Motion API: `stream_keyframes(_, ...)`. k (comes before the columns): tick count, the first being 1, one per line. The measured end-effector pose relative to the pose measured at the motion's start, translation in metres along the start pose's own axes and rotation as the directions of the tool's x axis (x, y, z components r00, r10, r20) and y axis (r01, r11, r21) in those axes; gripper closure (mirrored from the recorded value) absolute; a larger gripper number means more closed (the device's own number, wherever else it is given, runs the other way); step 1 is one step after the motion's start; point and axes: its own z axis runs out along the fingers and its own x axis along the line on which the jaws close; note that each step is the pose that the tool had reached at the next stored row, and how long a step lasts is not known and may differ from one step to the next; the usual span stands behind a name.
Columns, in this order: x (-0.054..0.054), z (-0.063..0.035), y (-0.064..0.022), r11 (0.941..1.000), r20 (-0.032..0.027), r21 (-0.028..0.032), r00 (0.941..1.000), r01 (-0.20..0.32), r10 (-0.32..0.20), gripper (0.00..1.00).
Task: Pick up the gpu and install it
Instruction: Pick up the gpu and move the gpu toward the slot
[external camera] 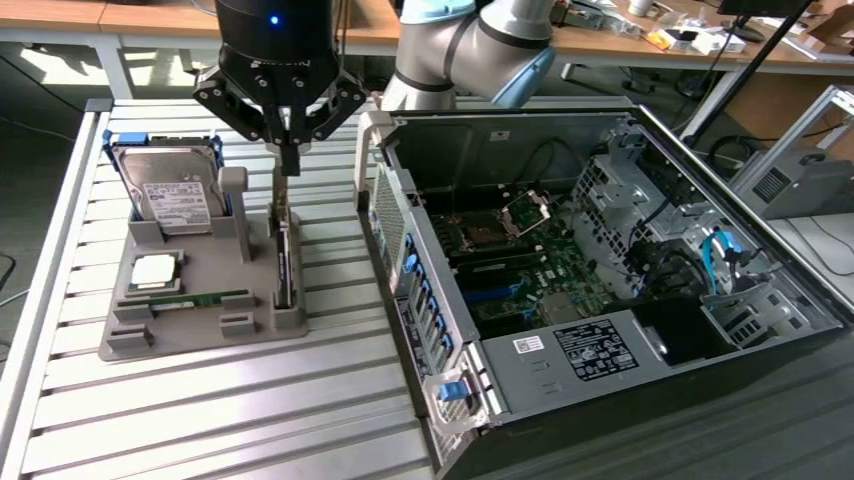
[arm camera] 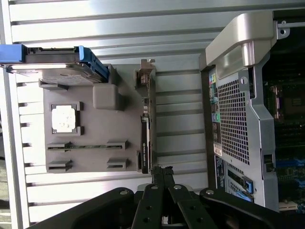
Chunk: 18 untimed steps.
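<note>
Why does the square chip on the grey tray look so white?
Wrist view: glare off its shiny top washes out the square chip; the computer case interior sits in shadow. Exterior view: the chip looks pale but keeps its outline.

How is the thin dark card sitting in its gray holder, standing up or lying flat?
Standing up. The gpu rests on its long edge in a slot of the gray holder.
</note>
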Motion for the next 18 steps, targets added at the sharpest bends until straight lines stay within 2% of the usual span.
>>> stream_keyframes(1,0.0000,0.0000,0.0000,1.0000,0.0000,0.0000,1.0000,0.000,0.000,0.89)
stream_keyframes(5,0.0000,0.0000,0.0000,1.0000,0.0000,0.0000,1.0000,0.000,0.000,0.65)
stream_keyframes(6,0.0000,0.0000,0.0000,1.0000,0.0000,0.0000,1.0000,0.000,0.000,0.65)
stream_keyframes(7,0.0000,0.0000,0.0000,1.0000,0.0000,0.0000,1.0000,0.000,0.000,0.58)
stream_keyframes(18,0.0013,0.0006,-0.0002,1.0000,-0.0001,0.0000,1.0000,0.000,0.000,0.58)
